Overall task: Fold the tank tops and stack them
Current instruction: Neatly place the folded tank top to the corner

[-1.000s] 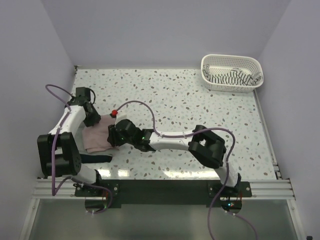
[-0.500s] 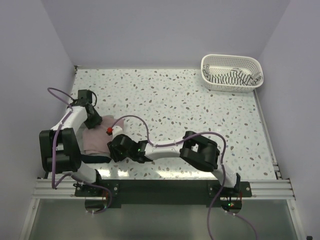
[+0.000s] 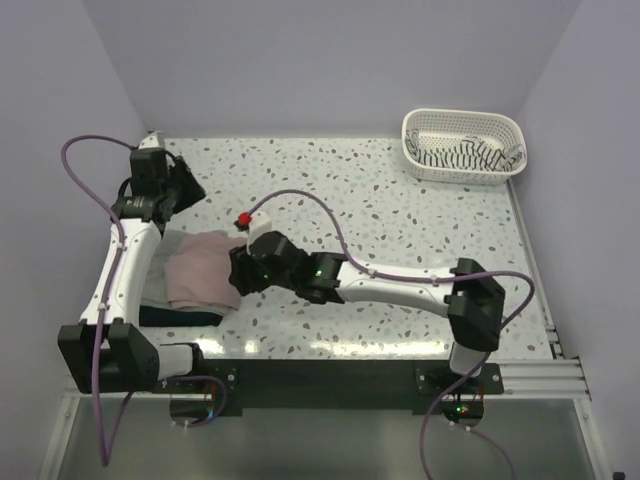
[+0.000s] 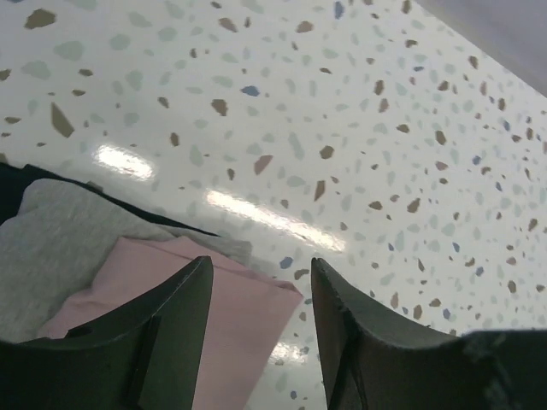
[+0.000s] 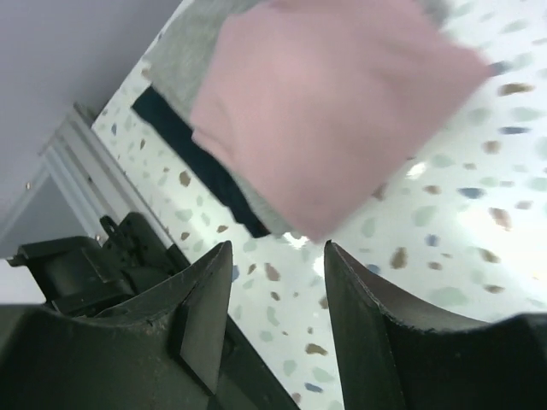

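Pink cloth tops the pile. The pink tank top (image 3: 203, 282) lies folded into a rough rectangle on the speckled tabletop (image 3: 380, 210). Right under it is the light grey tank top (image 3: 163, 268), which shows past its left and far edges. Under that is the dark navy tank top (image 3: 182, 317), seen as a dark strip along the near edge of the pink tank top.

The left gripper (image 3: 190, 188) hangs in the air beyond the far-left side of the pink tank top, clear of the cloth. In the left wrist view its two fingers (image 4: 171, 333) stand apart with nothing between them. The pink tank top's corner and the bare tabletop show through the gap.

The right gripper (image 3: 240, 278) sits just at the right edge of the pink tank top. In the right wrist view its fingers (image 5: 359, 325) are also spread, holding nothing. The whole pink tank top lies below and beyond them, with grey and navy layers peeking out along one side.

The black-and-white striped tank top (image 3: 455, 157) lies crumpled inside the white lattice basket (image 3: 440, 170). Both are well apart from the pink tank top, off to its far right.
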Tool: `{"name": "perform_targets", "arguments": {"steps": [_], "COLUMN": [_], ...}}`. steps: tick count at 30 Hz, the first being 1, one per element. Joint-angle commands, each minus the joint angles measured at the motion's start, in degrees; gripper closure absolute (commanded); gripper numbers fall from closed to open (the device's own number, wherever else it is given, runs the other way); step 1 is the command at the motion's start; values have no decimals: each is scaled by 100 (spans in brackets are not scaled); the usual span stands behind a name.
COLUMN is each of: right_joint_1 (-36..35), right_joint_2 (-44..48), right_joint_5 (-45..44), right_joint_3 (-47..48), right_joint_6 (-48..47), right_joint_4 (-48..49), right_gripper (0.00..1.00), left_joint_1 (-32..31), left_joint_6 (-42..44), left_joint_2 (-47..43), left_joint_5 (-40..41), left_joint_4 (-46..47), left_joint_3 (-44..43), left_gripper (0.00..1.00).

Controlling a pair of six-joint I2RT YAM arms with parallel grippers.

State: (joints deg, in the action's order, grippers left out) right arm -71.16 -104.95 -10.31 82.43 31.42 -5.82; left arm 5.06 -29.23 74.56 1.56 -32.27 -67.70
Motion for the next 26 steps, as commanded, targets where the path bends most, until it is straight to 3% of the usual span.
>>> {"name": "perform_targets", "arguments": {"steps": [1,5,9,14,20,26], "right_joint_1": [382,856,919,919,911,919], "right_joint_2": [904,2046,3224,4411,5001,5090], "right_joint_5": [-358,-830,-1726,-2186,-2563,-3020], "right_joint_3": [-358,-1375,-2116,-2828,-3469,-3533], "right_joint_6": [-92,40,66,347,760,936], "right_joint_4": [-550,-770,-1096,-1640,-1922,-2124], "right_gripper": [49,47,41,37,34,28], "left_joint_1": [-740,-1890,-3131,-4712,-5427,-5481], "left_joint_6": [225,102,-73,-284,-416,-347], "left_joint_2": [-432,-785,-935,-829,-838,-768], "left_joint_5": [-306,-175,369,933,1118,829], "left_joint_4": [203,519,923,1530,2137,2374], "left_joint_3": [-182,90,503,1083,1655,1848], "left_gripper": [45,44,44,44,44,44]}}
